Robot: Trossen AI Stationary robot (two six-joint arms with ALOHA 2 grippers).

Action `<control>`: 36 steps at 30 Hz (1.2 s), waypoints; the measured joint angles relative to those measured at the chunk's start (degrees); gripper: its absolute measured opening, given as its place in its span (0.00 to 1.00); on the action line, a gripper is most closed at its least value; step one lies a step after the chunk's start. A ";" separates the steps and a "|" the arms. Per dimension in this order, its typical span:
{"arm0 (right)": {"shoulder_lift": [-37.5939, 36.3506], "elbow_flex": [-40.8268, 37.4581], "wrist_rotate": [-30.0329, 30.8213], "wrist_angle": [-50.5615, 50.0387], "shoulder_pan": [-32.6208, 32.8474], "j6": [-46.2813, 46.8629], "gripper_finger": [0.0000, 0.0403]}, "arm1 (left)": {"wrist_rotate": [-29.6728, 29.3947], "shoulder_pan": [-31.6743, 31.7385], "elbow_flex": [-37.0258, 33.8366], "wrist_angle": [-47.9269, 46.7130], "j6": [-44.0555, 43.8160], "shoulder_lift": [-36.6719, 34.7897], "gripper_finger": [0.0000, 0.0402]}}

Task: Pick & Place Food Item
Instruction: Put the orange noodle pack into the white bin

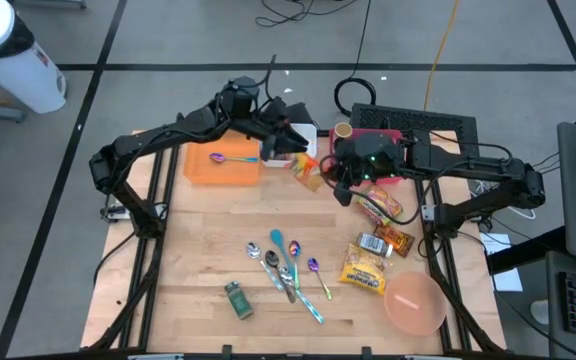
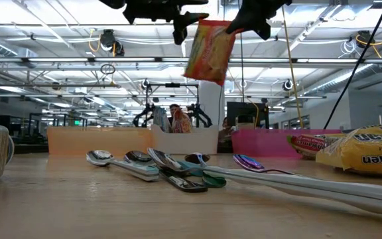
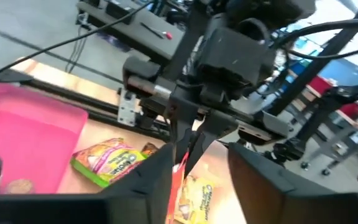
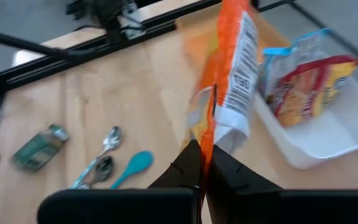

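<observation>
My surface (image 1: 198, 270) is a wooden top with the loose things spread over its near half, and I keep both arms up at the far side, where the bins sit, because that is where the food is meant to end up.

The orange bin (image 1: 220, 168) holds a spoon, the white bin (image 4: 328, 134) already holds a snack bag, and the pink bin (image 3: 27, 140) lies beyond them. I judge the white one is the target, since food is in it.

The orange snack packet (image 2: 209, 50) hangs in the air, clear of the surface, just beside the white bin in the right wrist view. It dangles long-side down because it is pinched only at one edge.

My right gripper (image 4: 205, 163) is closed tight on that packet's edge, which keeps the limp bag from slipping. My left gripper (image 3: 197, 171) faces it from the other side with its fingers (image 3: 263, 177) parted around the packet, not clamping it; this looks to me like a hand-over between my arms.

The ramen pack (image 1: 364, 270), the other wrapped snacks (image 1: 384, 208), the spoons (image 1: 286, 268) and the pink bowl (image 1: 414, 303) lie untouched, still to be sorted, I'd say.
</observation>
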 joint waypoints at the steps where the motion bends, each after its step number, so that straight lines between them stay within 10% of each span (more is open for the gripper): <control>1: 0.00 0.00 -1.27 -0.14 -0.01 0.08 0.00 | 0.82 0.00 0.00 0.35 0.45 0.00 0.44; 7: 0.00 0.00 -6.92 -0.11 -0.03 1.03 0.00 | 1.10 -1.57 3.90 -5.62 8.63 0.04 0.57; 16: 0.00 0.00 -12.11 1.29 -0.38 1.25 0.00 | -14.38 -5.57 14.98 -27.10 26.25 0.93 0.59; 36: 4.28 0.66 -19.24 10.51 -1.62 -0.11 0.00 | -13.00 -9.69 36.35 -58.78 31.90 14.14 0.60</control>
